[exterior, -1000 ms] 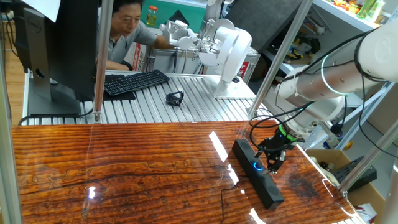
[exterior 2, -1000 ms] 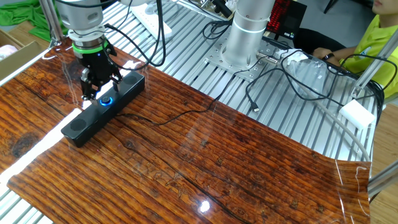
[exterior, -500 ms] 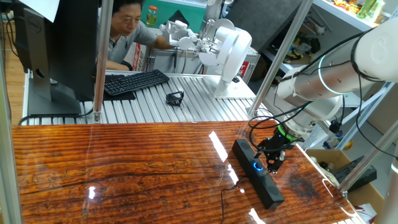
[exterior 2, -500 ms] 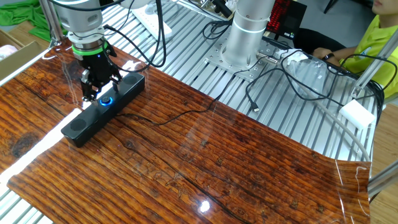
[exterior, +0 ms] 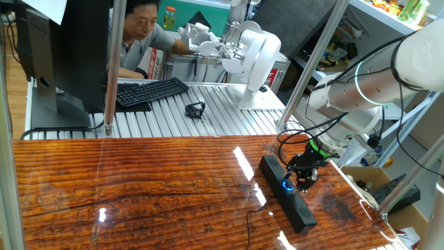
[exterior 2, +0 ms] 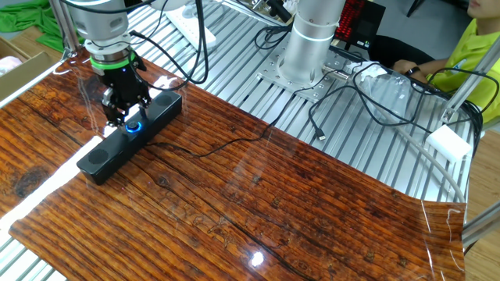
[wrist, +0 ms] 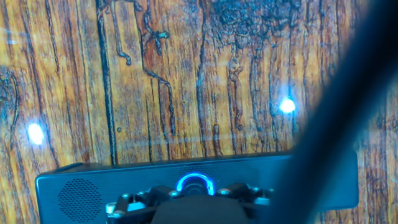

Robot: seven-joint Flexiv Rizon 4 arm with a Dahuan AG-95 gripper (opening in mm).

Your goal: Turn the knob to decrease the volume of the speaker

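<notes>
My claw (exterior 2: 126, 119) points straight down, the knob (wrist: 195, 185) right under it between my 2 fingers, on the speaker (exterior 2: 131, 133) lying crosswise. I'm not clenched on it yet.

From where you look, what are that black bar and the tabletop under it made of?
The speaker looks like matte black plastic, with a fine perforated grille at one end. The table looks like glossy varnished wood: strong grain with bright lamp reflections, though it could be a printed laminate.
</notes>
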